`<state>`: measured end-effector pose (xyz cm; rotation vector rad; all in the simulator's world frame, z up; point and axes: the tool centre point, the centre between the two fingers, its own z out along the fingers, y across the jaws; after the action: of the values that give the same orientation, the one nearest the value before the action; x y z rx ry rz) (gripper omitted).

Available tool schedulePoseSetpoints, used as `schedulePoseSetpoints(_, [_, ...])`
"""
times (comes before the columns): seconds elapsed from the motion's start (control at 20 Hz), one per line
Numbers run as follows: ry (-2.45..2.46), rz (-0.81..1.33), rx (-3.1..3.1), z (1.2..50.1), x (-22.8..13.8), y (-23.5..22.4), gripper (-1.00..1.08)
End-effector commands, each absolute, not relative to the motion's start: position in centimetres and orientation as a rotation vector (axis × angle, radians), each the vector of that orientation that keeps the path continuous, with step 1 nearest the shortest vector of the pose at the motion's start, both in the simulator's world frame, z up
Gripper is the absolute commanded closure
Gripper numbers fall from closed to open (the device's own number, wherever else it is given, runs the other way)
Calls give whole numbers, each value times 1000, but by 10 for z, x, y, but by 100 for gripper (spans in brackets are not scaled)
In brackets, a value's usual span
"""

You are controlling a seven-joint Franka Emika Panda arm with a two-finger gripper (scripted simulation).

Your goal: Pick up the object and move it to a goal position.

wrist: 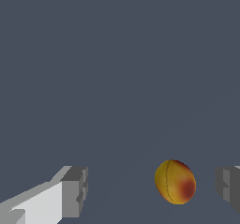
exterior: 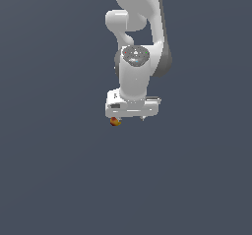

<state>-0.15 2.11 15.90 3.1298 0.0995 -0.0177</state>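
Observation:
The object (exterior: 115,122) is a small yellow ball with an orange-red patch, sitting just under the white gripper (exterior: 129,118) toward the exterior view's left. In the wrist view the object (wrist: 176,182) lies in the gap between the two grey fingertips, with space on both sides and nearer to one fingertip (wrist: 228,188) than to the other (wrist: 75,192). The gripper (wrist: 150,190) is open and touches nothing. In the exterior view the hand body hides most of the fingers.
The white arm (exterior: 135,57) rises from the hand toward the top of the exterior view. A plain dark grey-blue surface (exterior: 59,170) fills the surroundings in both views, with no other objects showing.

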Motion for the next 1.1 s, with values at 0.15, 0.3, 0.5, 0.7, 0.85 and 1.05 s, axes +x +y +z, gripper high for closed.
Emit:
schedulePoseSetpoints(0.15, [87, -6, 3132, 162, 0, 19, -92])
schedulePoseSetpoints(0.3, [53, 26, 3136, 170, 5, 13, -92])
schedulePoseSetpoints(0.5, [29, 54, 3140, 177, 9, 8, -92])
schedulePoseSetpoints(0.7, [25, 50, 3140, 175, 8, 8, -92])
schedulePoseSetpoints(0.85, [-7, 49, 3141, 172, 5, 6, -92])
schedulePoseSetpoints(1.05, [-91, 43, 3142, 162, -2, 0, -92])
